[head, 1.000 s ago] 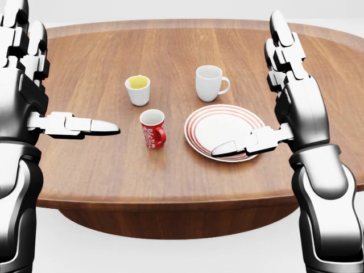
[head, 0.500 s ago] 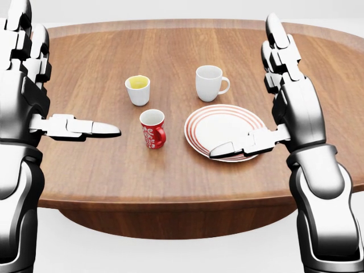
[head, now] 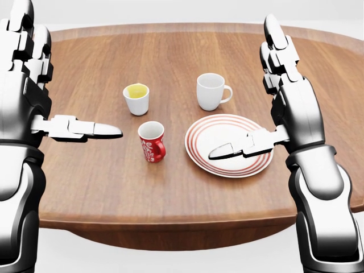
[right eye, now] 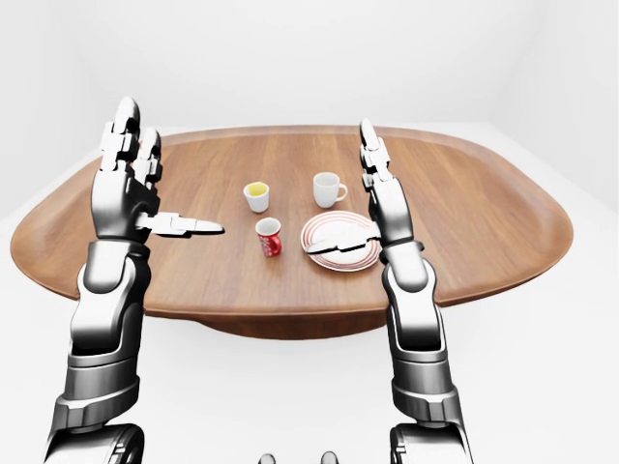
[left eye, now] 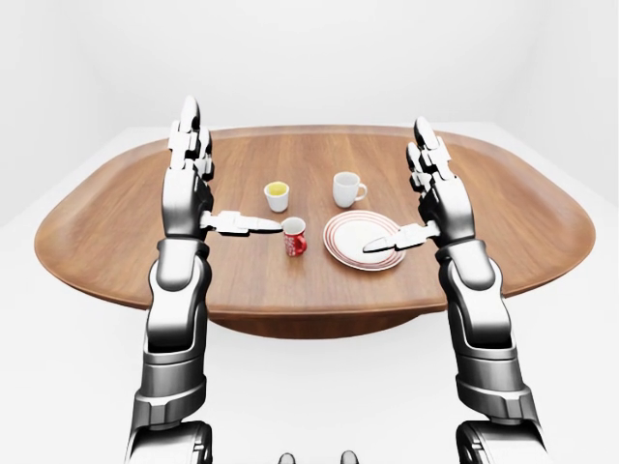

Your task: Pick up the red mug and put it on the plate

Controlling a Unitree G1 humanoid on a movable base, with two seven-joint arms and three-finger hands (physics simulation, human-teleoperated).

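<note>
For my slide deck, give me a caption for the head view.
Both open hands hover short of the table, red mug beside the empty striped plate.

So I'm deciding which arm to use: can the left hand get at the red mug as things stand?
Not yet: the mug is still too far off. The left hand hangs open to the left of the red mug in the head view, but still short of the table; the yellow-lined cup stands clear, higher up.
</note>
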